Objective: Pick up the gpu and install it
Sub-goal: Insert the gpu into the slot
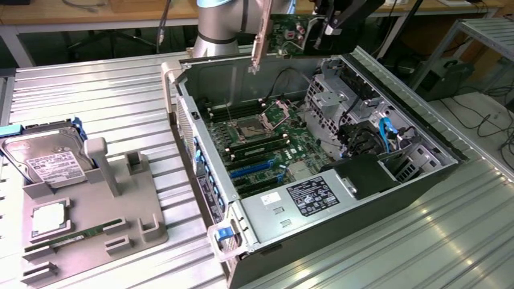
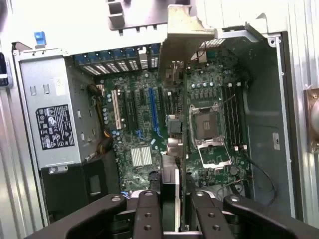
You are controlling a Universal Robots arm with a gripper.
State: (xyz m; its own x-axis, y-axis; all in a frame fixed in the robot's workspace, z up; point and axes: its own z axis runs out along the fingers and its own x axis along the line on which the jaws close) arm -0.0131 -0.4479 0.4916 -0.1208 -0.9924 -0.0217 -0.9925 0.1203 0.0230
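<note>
High over the far end of the open computer case [image 1: 204, 162], my gripper [image 1: 323, 29] is shut on the gpu [image 1: 286, 31]. The card hangs on edge, green board side showing, with its silver bracket [image 1: 257, 47] pointing down at the exterior view's left. In the wrist view the gpu [image 2: 174, 144] is edge-on between my two black fingers [image 2: 147, 211], and its bracket [image 2: 188, 37] is at the far end. Below it lies the motherboard [image 1: 269, 141] with its blue expansion slot [image 2: 152, 112]. The card is well above the board and touches nothing.
A power supply [image 1: 312, 195] fills the case's near end, with drive bays and blue cables [image 1: 384, 135] at the exterior view's right. A grey fixture tray [image 1: 132, 232] at the exterior view's left holds a hard drive [image 1: 48, 159] and a green memory stick [image 1: 76, 235].
</note>
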